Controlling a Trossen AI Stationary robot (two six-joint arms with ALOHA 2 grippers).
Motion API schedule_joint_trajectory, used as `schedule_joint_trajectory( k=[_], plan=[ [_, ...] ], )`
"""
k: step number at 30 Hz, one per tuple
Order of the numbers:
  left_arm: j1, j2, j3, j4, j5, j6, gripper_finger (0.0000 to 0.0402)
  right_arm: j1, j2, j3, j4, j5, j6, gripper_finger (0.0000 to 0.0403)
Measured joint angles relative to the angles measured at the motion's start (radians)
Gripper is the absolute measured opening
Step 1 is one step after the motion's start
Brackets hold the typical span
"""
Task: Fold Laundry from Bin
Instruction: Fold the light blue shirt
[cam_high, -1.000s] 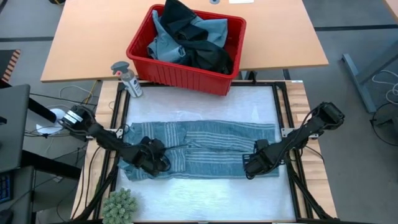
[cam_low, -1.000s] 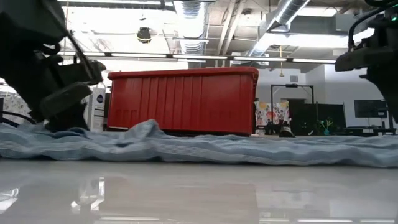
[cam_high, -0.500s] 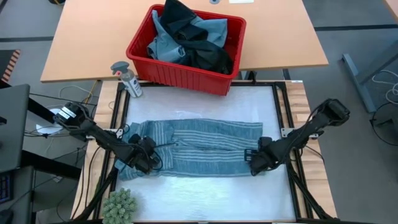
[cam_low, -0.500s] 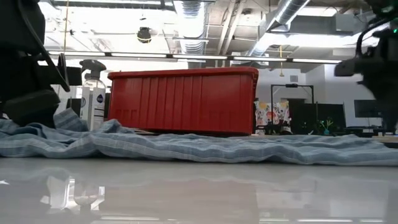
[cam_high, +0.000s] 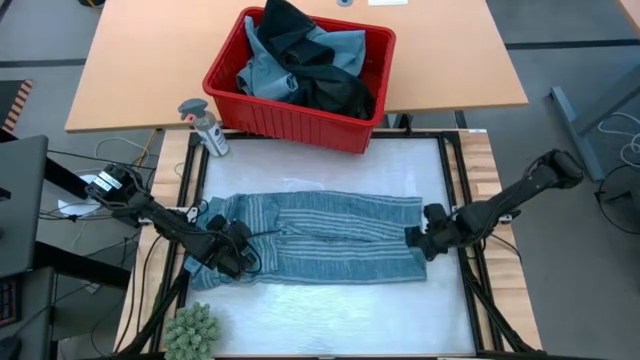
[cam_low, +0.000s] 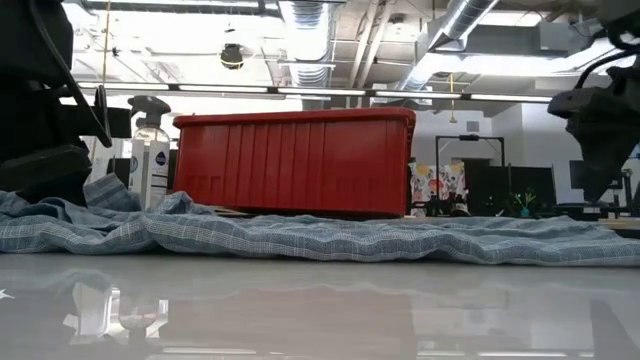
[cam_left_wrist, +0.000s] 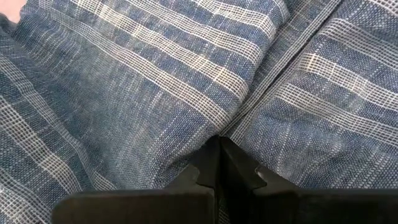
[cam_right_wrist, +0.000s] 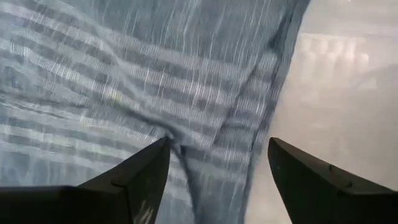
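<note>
Bin: the red rectangular plastic tub with a thick rim and ribbed, slightly tapered sides stands on the tan wooden table just beyond the white work surface.
Bin contents: a crumpled plain light blue garment and a black, loosely heaped garment fill it, rising above the rim.
Spread garment: the grey-blue woven cloth with pale stripes lies flat across the middle of the glossy white surface, wrinkled at its left end; its coarse grid weave shows in the left wrist view.
Left gripper: the left gripper sits on the cloth's left end, its dark fingers pressed together with a fold of the striped cloth running in between them.
Right gripper: the right gripper is at the cloth's right edge, fingers spread wide, cloth lying loose below the gap.
Other items: a clear spray bottle with a grey trigger stands beside the bin's left corner; a green knobbly plant sits at the near-left corner.
</note>
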Motion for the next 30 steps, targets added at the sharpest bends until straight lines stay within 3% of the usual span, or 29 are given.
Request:
schedule_joint_trajectory(
  k=[6, 11, 20, 24, 27, 30],
  plan=[
    [0.000, 0.000, 0.021, -0.010, 0.037, 0.003, 0.0000, -0.089, -0.072, -0.036, 0.010, -0.029, -0.101, 0.0325],
    [0.003, -0.027, 0.079, -0.062, 0.092, 0.072, 0.0000, -0.100, -0.094, -0.056, 0.019, -0.078, -0.146, 0.0346],
    [0.051, -0.145, 0.109, -0.181, 0.143, 0.062, 0.0000, -0.098, -0.094, -0.057, 0.042, -0.058, -0.231, 0.0344],
    [0.089, -0.242, 0.176, -0.185, 0.157, 0.013, 0.0000, -0.079, -0.109, -0.057, 0.054, -0.035, -0.242, 0.0341],
    [0.115, -0.325, 0.268, -0.062, 0.068, -0.028, 0.0000, -0.061, -0.133, -0.057, 0.069, -0.010, -0.242, 0.0341],
    [0.161, -0.361, 0.329, 0.212, -0.008, 0.099, 0.0000, -0.048, -0.156, -0.057, 0.064, -0.002, -0.245, 0.0341]
  ],
)
